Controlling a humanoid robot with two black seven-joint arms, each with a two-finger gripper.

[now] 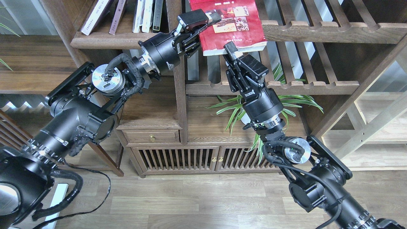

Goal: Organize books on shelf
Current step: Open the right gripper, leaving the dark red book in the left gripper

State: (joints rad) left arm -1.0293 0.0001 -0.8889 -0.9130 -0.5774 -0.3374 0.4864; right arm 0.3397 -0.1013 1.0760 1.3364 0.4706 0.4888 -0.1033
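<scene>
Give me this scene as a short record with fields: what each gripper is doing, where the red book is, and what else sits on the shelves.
left gripper: clamped on the left edge of the red book
right gripper: at the book's lower edge, fingers shut, not gripping it
red book: cover up, tilted, held in front of the slatted shelf
other books: standing or leaning on the solid shelf board, upper left
plant: green leaves behind the right arm
</scene>
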